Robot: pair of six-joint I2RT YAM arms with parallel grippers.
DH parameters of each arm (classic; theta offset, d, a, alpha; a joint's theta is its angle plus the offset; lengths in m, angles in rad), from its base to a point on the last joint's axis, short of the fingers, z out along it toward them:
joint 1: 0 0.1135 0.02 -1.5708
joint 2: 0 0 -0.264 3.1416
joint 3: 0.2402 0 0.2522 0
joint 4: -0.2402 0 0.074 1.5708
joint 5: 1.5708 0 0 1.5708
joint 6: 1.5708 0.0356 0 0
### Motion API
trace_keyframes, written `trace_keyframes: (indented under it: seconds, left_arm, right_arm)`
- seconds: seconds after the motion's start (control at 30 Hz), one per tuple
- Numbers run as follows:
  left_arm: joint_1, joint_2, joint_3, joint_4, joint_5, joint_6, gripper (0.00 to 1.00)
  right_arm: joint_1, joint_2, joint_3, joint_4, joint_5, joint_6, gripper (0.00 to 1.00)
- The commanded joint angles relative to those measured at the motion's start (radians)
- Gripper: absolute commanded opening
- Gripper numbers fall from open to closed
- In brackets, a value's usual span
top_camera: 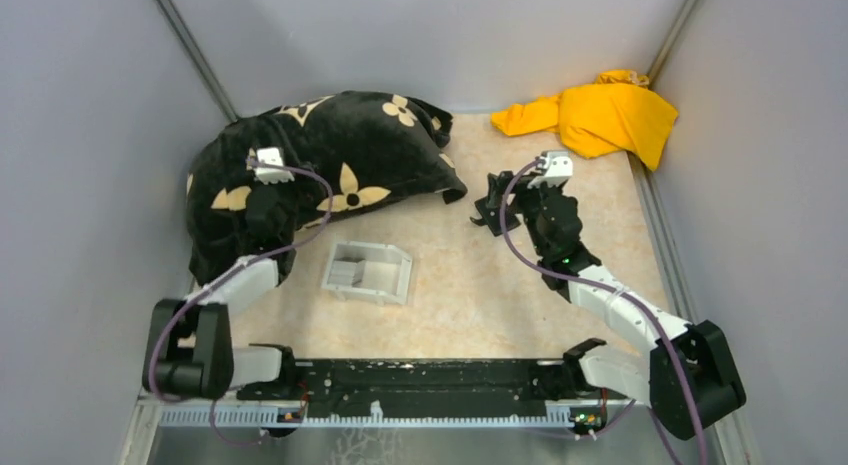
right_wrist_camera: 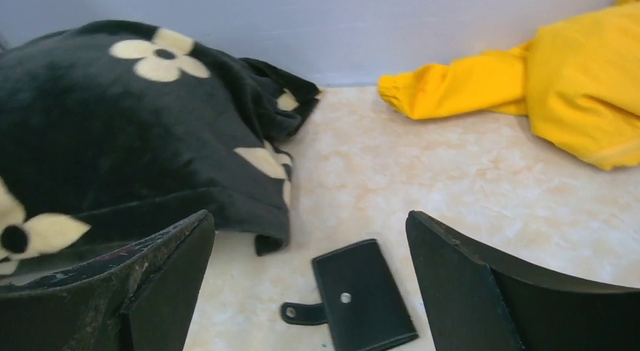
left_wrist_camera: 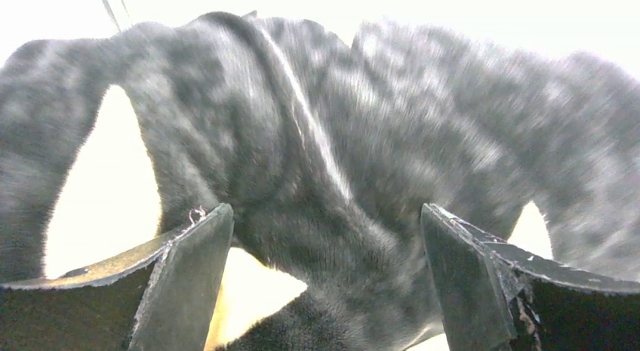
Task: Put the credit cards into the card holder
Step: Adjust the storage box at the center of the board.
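Note:
The card holder [right_wrist_camera: 362,294] is a small black wallet, closed, with its snap strap sticking out to the left. It lies flat on the beige table. My right gripper [right_wrist_camera: 309,245] is open and hovers well above it, a finger on either side; in the top view this gripper [top_camera: 492,205] hides the card holder. My left gripper [left_wrist_camera: 324,283] is open, its fingers close against the black flower-patterned cushion [left_wrist_camera: 340,140], with fabric between them. In the top view it [top_camera: 268,190] sits over the cushion's left part. No credit cards are in view.
The cushion [top_camera: 340,150] fills the back left of the table. A pale grey plastic tray-like box [top_camera: 368,272] lies in front of it. A yellow cloth [top_camera: 600,115] is bunched at the back right corner. Grey walls enclose the table.

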Motion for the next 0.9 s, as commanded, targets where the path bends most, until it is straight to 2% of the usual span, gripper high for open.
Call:
trace_keyframes:
  seconds: [0.0, 0.03, 0.1, 0.17, 0.2, 0.33, 0.43, 0.53, 0.6, 0.87]
  left_arm:
    - [0.019, -0.180, 0.197, -0.603, -0.005, -0.323, 1.00]
    - [0.020, -0.220, 0.204, -0.657, 0.014, -0.379, 1.00]
    - [0.024, -0.296, 0.132, -0.568, 0.137, -0.416, 1.00]
    - [0.025, -0.354, 0.101, -0.543, 0.230, -0.448, 1.00]
    - [0.024, -0.367, 0.109, -0.578, 0.241, -0.469, 1.00]
    - [0.016, -0.385, 0.132, -0.700, 0.299, -0.506, 0.99]
    - [-0.039, -0.434, 0.112, -0.783, 0.185, -0.569, 1.00]
    - [-0.163, -0.484, 0.084, -0.842, 0.041, -0.624, 1.00]
    - [-0.248, -0.485, 0.099, -0.933, -0.081, -0.693, 1.00]
    - [-0.499, -0.421, 0.168, -1.243, -0.359, -1.067, 0.99]
  right_arm:
    - [0.105, -0.010, 0.122, 0.026, 0.104, -0.078, 0.99]
    - [0.105, -0.021, 0.114, 0.061, 0.070, -0.051, 0.99]
    - [0.105, -0.038, 0.033, 0.230, 0.071, 0.040, 0.99]
    - [0.101, -0.035, -0.067, 0.441, 0.008, 0.021, 0.99]
    - [0.098, -0.032, -0.050, 0.424, -0.021, 0.013, 0.99]
    - [0.098, 0.036, 0.137, 0.076, -0.210, -0.058, 0.99]
    - [0.100, 0.122, 0.242, -0.091, -0.311, -0.073, 0.99]
    - [0.116, 0.203, 0.299, -0.153, -0.375, -0.080, 0.95]
    - [0.152, 0.262, 0.339, -0.192, -0.368, -0.112, 0.93]
    - [0.323, 0.429, 0.483, -0.378, -0.336, -0.249, 0.88]
